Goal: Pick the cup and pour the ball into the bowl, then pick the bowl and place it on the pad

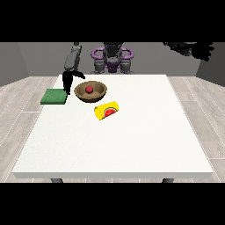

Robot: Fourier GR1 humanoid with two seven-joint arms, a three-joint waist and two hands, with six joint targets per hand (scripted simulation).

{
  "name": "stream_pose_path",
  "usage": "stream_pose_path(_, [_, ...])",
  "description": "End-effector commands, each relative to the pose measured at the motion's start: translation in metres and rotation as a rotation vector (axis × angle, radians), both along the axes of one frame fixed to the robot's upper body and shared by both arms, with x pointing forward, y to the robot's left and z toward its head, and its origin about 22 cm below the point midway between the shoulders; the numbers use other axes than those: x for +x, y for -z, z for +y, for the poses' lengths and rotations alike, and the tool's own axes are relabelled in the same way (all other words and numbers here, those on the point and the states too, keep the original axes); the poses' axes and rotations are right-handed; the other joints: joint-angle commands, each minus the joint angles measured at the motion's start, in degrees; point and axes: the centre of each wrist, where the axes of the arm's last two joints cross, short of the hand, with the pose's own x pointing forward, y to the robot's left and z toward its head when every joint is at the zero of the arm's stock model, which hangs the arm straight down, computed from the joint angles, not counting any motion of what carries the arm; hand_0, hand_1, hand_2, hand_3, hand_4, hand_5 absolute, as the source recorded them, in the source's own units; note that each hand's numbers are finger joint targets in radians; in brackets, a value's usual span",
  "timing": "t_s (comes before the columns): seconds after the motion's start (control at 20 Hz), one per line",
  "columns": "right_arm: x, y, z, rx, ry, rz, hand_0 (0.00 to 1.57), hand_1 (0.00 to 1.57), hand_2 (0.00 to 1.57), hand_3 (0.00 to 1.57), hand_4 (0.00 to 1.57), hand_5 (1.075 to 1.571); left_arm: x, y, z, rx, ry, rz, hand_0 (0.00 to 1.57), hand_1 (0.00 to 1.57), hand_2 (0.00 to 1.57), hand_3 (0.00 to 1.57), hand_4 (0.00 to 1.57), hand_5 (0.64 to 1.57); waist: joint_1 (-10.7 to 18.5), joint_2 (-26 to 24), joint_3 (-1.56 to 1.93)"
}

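Red ball (pixel 89 89) sits in the brown bowl (pixel 99 94) on the white table (pixel 114 140), yellow cup (pixel 107 110) lies tipped just beside it, green pad (pixel 54 96) nearby; finger positions of the hand at the view's left (pixel 68 81) and the raised hand at the view's right (pixel 193 48) cannot be told.

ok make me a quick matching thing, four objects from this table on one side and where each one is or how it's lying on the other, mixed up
Things:
1. ball
2. cup
3. pad
4. bowl

Places or states:
A. flat on the table at the view's left, nothing on it
B. lying on its side on the table
C. inside the bowl
D. upright on the table between the pad and the cup

Pairs: 1-C, 2-B, 3-A, 4-D
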Motion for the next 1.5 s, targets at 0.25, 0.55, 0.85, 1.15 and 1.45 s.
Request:
stream_pose_path(0.25, [0.024, 0.04, 0.007, 0.071, 0.021, 0.088, 0.0, 0.0, 0.0, 0.0, 0.37, 1.57, -0.016, -0.057, 0.009, 0.02, 0.007, -0.02, 0.0, 0.0, 0.0, 0.0, 0.0, 1.536, 0.52, -0.47, -0.02])
stream_pose_path(0.55, [0.036, 0.05, -0.002, 0.102, 0.045, 0.12, 0.0, 0.0, 0.0, 0.0, 0.4, 1.571, -0.026, -0.085, 0.009, 0.017, 0.05, -0.021, 0.0, 0.0, 0.0, 0.0, 0.0, 1.537, 2.38, -0.29, 0.01])
stream_pose_path(0.85, [0.041, 0.05, -0.012, 0.09, 0.062, 0.109, 0.0, 0.0, 0.0, 0.0, 0.31, 1.567, -0.037, -0.108, 0.007, 0.035, 0.039, -0.079, 0.0, 0.0, 0.0, 0.0, 0.0, 1.529, 3.23, 2.39, 0.01])
stream_pose_path(1.15, [0.043, 0.056, 0.03, 0.072, 0.035, 0.119, 0.0, 0.0, 0.0, 0.0, 0.39, 1.57, -0.03, -0.096, -0.001, 0.022, 0.046, -0.079, 0.0, 0.0, 0.0, 0.0, 0.0, 1.539, 3.21, 1.25, -0.04])
stream_pose_path(1.45, [0.047, 0.051, 0.072, 0.031, 0.046, 0.124, 0.0, 0.0, 0.0, 0.0, 0.44, 1.57, -0.042, -0.122, 0.022, 0.018, 0.038, -0.104, 0.0, 0.0, 0.0, 0.0, 0.0, 1.54, 3.71, 3.94, -0.08])
